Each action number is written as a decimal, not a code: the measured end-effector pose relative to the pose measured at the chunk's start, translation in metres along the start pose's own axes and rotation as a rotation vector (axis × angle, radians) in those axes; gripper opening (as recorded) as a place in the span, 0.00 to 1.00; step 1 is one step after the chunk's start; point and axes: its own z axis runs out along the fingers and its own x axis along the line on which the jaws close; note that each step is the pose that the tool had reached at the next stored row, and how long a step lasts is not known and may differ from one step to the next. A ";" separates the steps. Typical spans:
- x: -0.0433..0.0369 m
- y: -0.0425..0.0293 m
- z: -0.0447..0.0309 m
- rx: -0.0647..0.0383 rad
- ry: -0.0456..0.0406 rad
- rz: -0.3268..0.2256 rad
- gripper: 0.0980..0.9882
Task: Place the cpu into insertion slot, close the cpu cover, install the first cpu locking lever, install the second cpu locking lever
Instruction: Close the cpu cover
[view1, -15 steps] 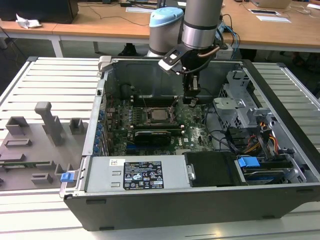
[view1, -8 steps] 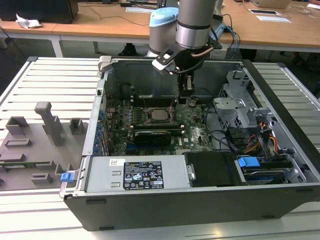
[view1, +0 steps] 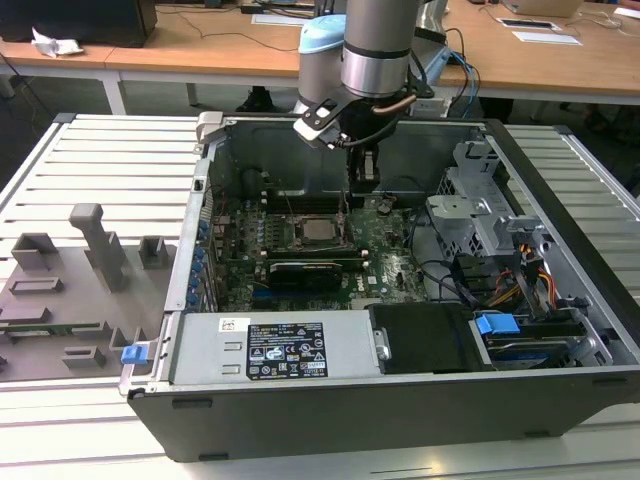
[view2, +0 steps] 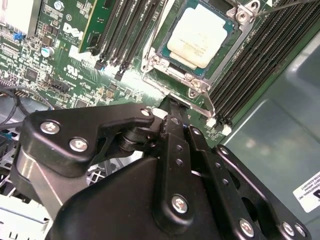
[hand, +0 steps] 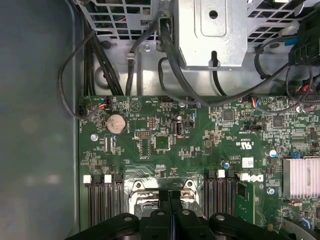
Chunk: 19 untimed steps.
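Status of parts: the cpu (view2: 202, 31) lies flat in the insertion slot (view2: 175, 61), left of centre on the green motherboard (hand: 165, 145) in the exterior view. The cpu cover (view2: 239, 37) still stands open beside it, with the pale chip top lying uncovered.

Tool state: the gripper (view2: 167, 102) has its two fingers pressed together along a thin seam, with nothing visible between them. In the exterior view it hangs above the board, just right of the slot and slightly beyond it. In the second wrist view its tips sit just beside the raised cpu cover, seen nearly edge-on.

Procedure, as judged: the step in hand appears to be closing the cpu cover.
- Bear on the cover plate only, never on the chip.
- Push in line with the cover's swing so the plate cannot slip off the narrow tips.
- Keep clear of the black memory slots (view2: 260, 55) close alongside.

Limits of view: whether the tips touch the cover cannot be told. The lever's latch hook is not made out. A second thin rod (view2: 285, 5) is cut off at the frame edge. In the first wrist view the fingers cover most of the slot.
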 end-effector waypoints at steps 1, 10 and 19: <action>0.0000 -0.0005 0.0000 0.000 0.0000 0.000 0.01; -0.0019 -0.0110 0.0044 0.009 -0.0004 -0.001 0.01; -0.0040 -0.0347 0.0180 0.012 -0.0003 -0.001 0.01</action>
